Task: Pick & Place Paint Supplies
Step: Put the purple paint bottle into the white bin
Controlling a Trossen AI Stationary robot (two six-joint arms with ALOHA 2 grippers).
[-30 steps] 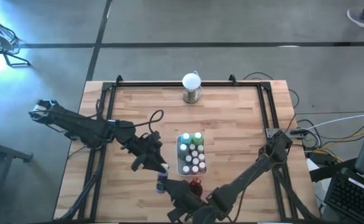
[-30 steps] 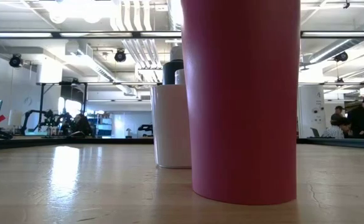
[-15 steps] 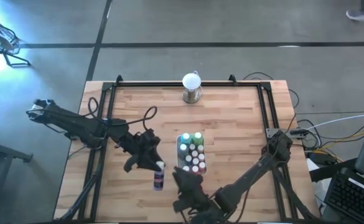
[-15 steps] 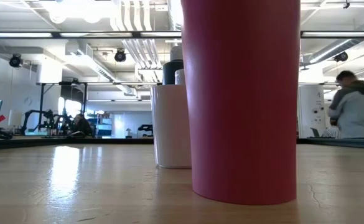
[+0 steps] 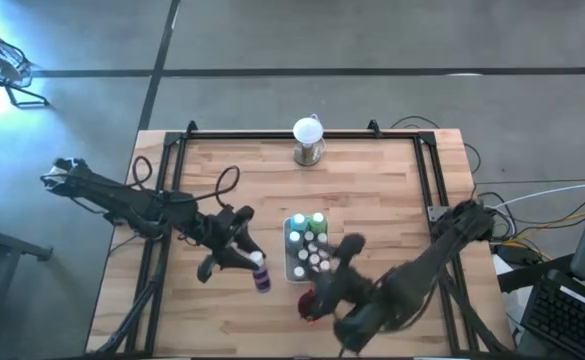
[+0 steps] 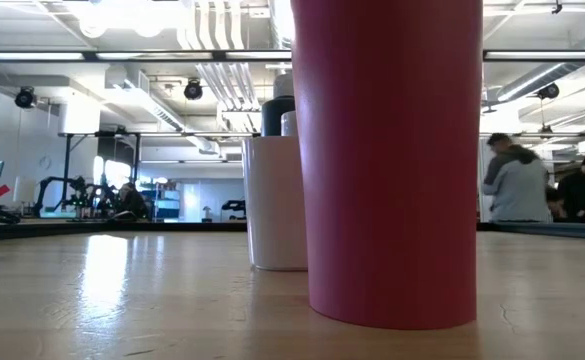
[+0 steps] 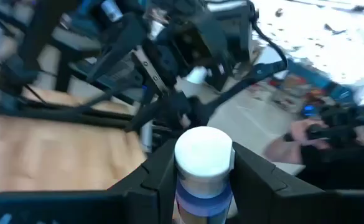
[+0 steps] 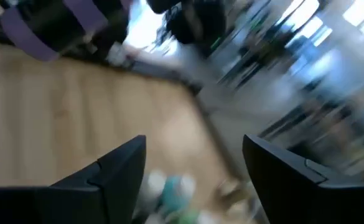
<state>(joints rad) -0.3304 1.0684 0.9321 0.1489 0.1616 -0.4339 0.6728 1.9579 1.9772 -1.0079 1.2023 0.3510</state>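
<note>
Left claw (image 5: pixel 255 268) pinches a purple paint bottle (image 5: pixel 260 272) by its sides, just left of the white tray (image 5: pixel 289 247) on the worktop (image 5: pixel 372 190). Right claw (image 8: pixel 194 180), fingers spread and empty, hangs over the tray's bottles (image 5: pixel 312 250), near the dark red cup (image 6: pixel 387 160).

I'm looking down on a butcher-block wooden table (image 5: pixel 372 190) with a black metal frame (image 5: pixel 302 133) running along its edges. At the far edge, middle, a white globe on a metal base (image 5: pixel 308 139) stands upright on the boards. Near the centre sits the white rectangular tray (image 5: pixel 291 250), resting flat on the wood, with white-capped paint bottles (image 5: pixel 314 252) packed inside it. Just beside the tray's near end I can make out the dark red cup (image 5: pixel 308 301), partly covered from above; from table height it stands upright on the planks, filling my low view.
</note>
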